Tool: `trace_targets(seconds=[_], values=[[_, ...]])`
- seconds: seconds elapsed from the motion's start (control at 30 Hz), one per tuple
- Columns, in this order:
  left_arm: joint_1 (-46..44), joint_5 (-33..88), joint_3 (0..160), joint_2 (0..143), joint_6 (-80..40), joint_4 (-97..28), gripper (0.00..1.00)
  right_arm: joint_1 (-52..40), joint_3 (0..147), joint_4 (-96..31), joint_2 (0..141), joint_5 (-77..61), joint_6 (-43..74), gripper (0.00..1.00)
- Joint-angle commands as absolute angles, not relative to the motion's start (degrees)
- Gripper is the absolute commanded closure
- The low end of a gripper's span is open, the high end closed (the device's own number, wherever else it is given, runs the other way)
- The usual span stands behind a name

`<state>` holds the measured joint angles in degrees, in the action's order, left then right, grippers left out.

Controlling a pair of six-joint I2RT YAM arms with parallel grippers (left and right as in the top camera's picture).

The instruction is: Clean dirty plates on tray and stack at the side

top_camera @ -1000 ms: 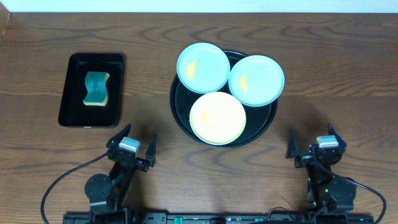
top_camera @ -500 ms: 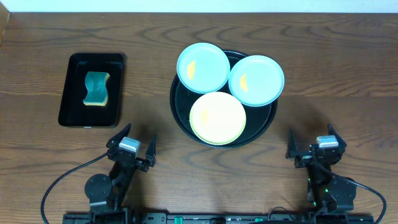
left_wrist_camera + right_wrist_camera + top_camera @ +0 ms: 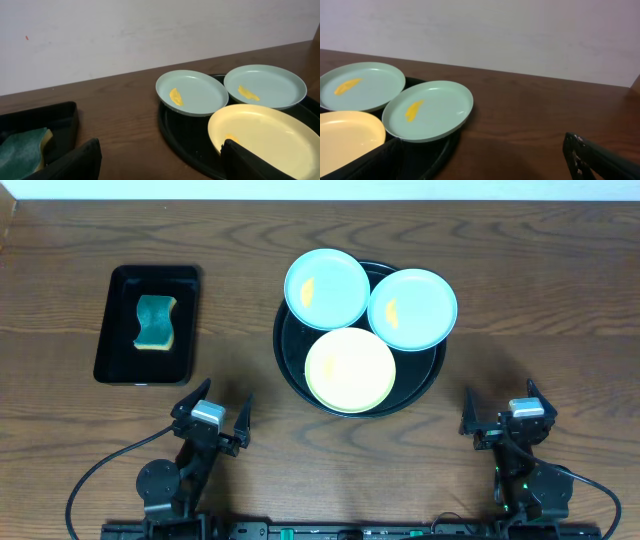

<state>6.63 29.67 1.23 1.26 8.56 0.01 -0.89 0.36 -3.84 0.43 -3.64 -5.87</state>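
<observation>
The round black tray (image 3: pixel 286 365) sits mid-table and carries three plates. Two are light blue, one at the tray's back left (image 3: pixel 327 288) and one at its back right (image 3: pixel 412 308), each with a yellow-orange smear. A pale yellow plate (image 3: pixel 350 369) lies in front of them. My left gripper (image 3: pixel 215 410) stands open near the front edge, left of the tray, with bare wood between its fingers (image 3: pixel 75 162). My right gripper (image 3: pixel 498 405) is open to the tray's front right, holding nothing. From the right wrist, the nearest blue plate (image 3: pixel 427 110) overhangs the tray rim (image 3: pixel 445 150).
A rectangular black tray (image 3: pixel 120 360) at the left holds a green sponge (image 3: pixel 155 321) with a yellow underside. Cables run from both grippers out beside the arms to the front edge. A pale wall stands behind the table.
</observation>
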Motion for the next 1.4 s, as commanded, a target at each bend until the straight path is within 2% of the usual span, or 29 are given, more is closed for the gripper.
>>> trace_targets(seconds=[0.0,0.3,0.43,0.5,0.6,0.7,0.8,0.97,1.07,1.17,1.37], values=[[6.66,30.65,0.25,1.37,7.64,-2.26,0.23,-0.73,0.32,-4.19,0.54,-3.29,-6.09,0.01],[6.63,32.53,0.25,1.37,6.66,-1.69,0.23,-0.73,0.32,-4.19,0.54,-3.29,-6.07,0.01],[6.55,55.55,0.25,1.37,-1.85,1.23,0.23,-0.73,0.32,-4.19,0.54,-3.29,-6.07,0.01],[6.55,64.36,0.25,1.37,-1.83,7.01,0.23,-0.73,0.32,-4.19,0.54,-3.29,-6.09,0.01],[6.55,69.45,0.27,1.37,-2.96,24.80,0.23,-0.73,0.32,-4.19,0.54,-3.29,-6.07,0.01],[6.57,62.46,1.04,1.37,-11.64,43.48,0.23,-0.73,0.32,-4.19,0.54,-3.29,-6.09,0.01],[6.57,56.10,2.39,1.37,-15.18,48.21,0.23,-0.73,0.32,-4.19,0.54,-3.29,-6.09,0.01],[6.57,52.21,2.98,1.37,-15.11,47.51,0.23,-0.73,0.32,-4.19,0.54,-3.29,-6.07,0.01],[6.57,41.39,4.19,1.43,-15.11,44.05,0.23,-0.73,0.32,-4.19,0.54,-3.29,-6.07,0.01],[6.57,32.86,9.78,3.64,-12.08,31.83,0.23,-0.73,0.32,-4.19,0.54,-3.29,-6.07,0.01],[6.57,31.70,28.29,21.52,-2.13,9.82,0.23,-0.73,0.32,-4.19,0.54,-3.29,-6.09,0.01]])
